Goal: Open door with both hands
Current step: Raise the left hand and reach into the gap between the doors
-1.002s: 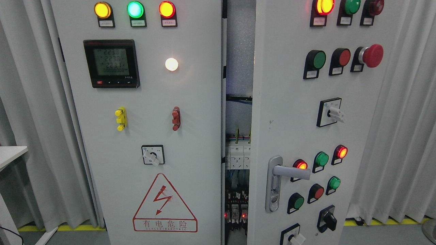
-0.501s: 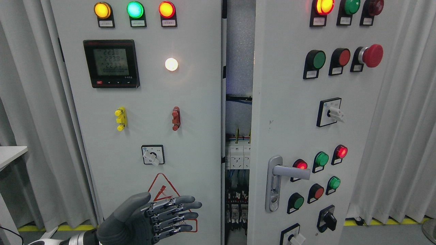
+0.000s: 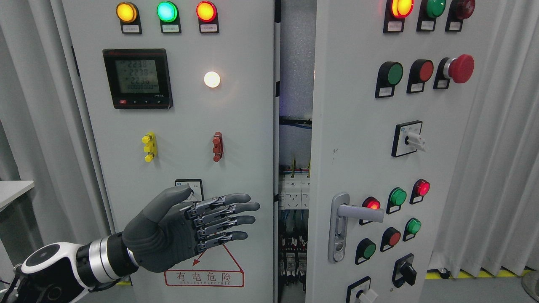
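A grey electrical cabinet fills the view. Its right door stands ajar, swung a little toward me, with a silver lever handle low on its left side. The gap between the doors shows breakers and wiring. The left door carries a meter, lamps and a red warning triangle. My left hand is raised in front of the left door's lower part, palm toward me, fingers straight and pointing right toward the gap, holding nothing. It hides the rotary switch and the triangle's top. My right hand is out of view.
White curtains hang on both sides of the cabinet. A table corner shows at the left edge. Yellow floor tape runs along the bottom right. The right door holds a red mushroom button and several lamps and switches.
My left hand came into view from the lower left and has risen up and to the right across the left door, toward the gap. The doors have not moved.
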### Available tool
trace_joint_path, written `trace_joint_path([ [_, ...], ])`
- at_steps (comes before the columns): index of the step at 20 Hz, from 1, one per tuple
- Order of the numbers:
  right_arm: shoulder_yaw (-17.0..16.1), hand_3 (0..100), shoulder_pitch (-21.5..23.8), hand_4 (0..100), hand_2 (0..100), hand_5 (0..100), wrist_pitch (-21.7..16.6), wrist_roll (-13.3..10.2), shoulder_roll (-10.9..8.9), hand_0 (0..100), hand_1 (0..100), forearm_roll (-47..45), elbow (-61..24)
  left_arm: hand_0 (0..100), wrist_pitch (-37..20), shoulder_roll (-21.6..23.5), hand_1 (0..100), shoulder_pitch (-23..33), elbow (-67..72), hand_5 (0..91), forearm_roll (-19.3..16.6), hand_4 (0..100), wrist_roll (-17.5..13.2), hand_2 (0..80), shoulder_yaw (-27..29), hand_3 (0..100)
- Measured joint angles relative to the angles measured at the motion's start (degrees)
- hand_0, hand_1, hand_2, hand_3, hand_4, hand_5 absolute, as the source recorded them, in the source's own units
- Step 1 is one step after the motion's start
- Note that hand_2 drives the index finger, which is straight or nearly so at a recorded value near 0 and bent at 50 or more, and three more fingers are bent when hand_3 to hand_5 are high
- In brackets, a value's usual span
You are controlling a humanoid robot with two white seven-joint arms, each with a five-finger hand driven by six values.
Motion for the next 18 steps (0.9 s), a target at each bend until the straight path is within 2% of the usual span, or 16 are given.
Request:
trace_joint_path([
  [8,0.00,0,0.00,0,0,0,0.00,0.00,0.00,22,0,-0.01,0.00,29,-8.00,0.77,0,-10.13,6.15,0.0,5.09,3,1.65,2.8,-6.64,3],
  [18,0.00,0,0.01,0,0,0,0.00,0.00,0.00,22,0,-0.01,0.00,29,-12.88,2.30,0,-19.14,13.80,0.0,10.84,3,1.90,2.8,-17.37,3],
])
